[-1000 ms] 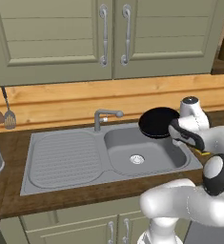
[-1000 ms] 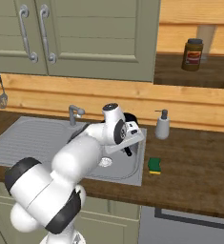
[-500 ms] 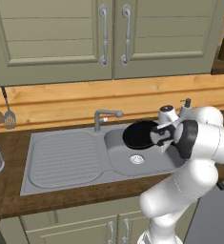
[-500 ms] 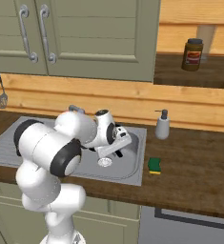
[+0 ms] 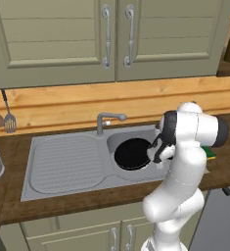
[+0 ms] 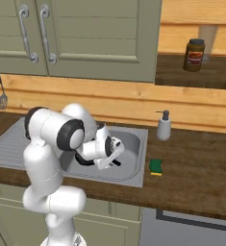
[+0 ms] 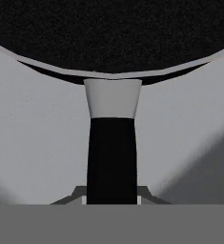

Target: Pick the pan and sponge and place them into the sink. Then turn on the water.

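Hand pinching pan handle, pan low in sink basin. Pan rigid, heavy, handle-end hold levers. Sponge right of sink on bench: light, squashy; pinch across sides.

A home kitchen, rendered: olive-green wall cupboards with metal bar handles above a pale wooden backsplash. Set into the dark wooden counter, a grey metal sink with ribbed drainboard and bent faucet. Cooking utensils hung against the wall at far left. Beside the basin, a soap dispenser and a yellow-and-green sponge; on a wooden shelf above, a labelled jar. Matching base cabinets below.
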You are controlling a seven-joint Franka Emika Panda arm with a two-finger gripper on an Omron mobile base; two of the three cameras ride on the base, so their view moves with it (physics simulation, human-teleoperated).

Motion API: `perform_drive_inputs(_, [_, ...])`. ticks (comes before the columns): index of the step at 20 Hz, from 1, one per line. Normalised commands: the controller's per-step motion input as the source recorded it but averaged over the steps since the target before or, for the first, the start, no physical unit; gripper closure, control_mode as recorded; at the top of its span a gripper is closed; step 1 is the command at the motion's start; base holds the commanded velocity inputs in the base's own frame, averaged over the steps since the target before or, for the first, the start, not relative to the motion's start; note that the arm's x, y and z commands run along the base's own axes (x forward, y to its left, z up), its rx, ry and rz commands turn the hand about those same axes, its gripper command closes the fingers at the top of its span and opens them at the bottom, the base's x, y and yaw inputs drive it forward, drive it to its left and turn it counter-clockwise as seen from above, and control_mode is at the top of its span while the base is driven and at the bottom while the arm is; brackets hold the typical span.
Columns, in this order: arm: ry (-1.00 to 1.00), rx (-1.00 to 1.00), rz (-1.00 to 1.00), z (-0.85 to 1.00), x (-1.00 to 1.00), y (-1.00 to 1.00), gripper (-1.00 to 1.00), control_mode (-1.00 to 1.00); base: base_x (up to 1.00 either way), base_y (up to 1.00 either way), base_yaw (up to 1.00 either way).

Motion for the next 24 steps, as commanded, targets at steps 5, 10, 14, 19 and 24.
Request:
perform_drive_inputs(5, [0.0, -0.08, 0.0, -0.67, 0.18, 0.22, 1.0, -1.0, 0.0, 0.0, 0.0])
perform_drive_inputs(10, [-0.06, -0.08, 0.0, -0.43, 0.21, 0.13, 1.0, -1.0, 0.0, 0.0, 0.0])
perform_drive_inputs(14, [-0.14, -0.08, 0.0, -0.24, 0.14, 0.13, -1.0, -1.0, 0.0, 0.0, 0.0])
perform_drive_inputs(19, [-0.24, -0.02, -0.01, 0.08, -0.05, 0.0, -1.0, -1.0, 0.0, 0.0, 0.0])
perform_drive_inputs(24, [-0.21, 0.01, -0.03, 0.87, -0.24, -0.07, -1.0, -1.0, 0.0, 0.0, 0.0])
